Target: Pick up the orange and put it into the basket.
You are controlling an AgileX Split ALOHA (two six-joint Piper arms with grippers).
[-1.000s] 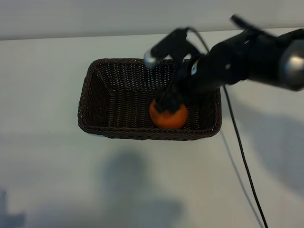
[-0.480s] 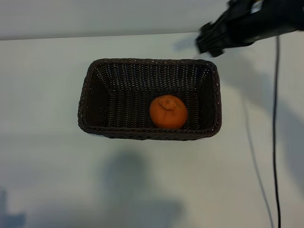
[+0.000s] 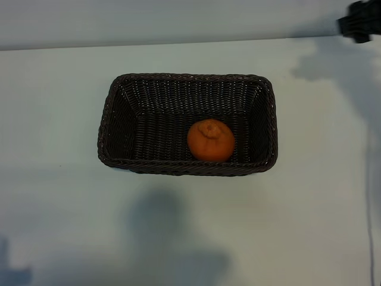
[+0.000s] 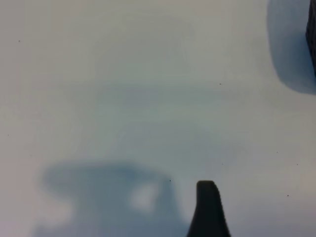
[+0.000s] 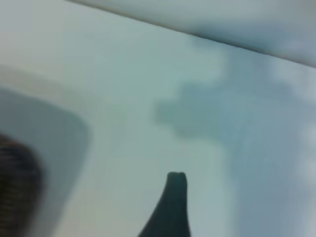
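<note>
One orange resting loose inside basket, toward four o'clock of its floor. Farther off at two o'clock, right gripper clear of it, nothing held, jaw spread unreadable. Left gripper parked open, empty. Task apparently finished.

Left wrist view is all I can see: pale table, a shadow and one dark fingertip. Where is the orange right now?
Observer: The small round bright-orange fruit lies inside the rectangular dark brown woven wicker basket, with its puckered stem end up.
Operator: Whereabouts in the basket?
Observer: Right of the middle in the exterior view, close to the long wall nearer that picture's lower edge.
Operator: Is a robot claw holding it?
Observer: No, nothing touches it. The right gripper is at the exterior view's top right corner, well clear of the basket.
</note>
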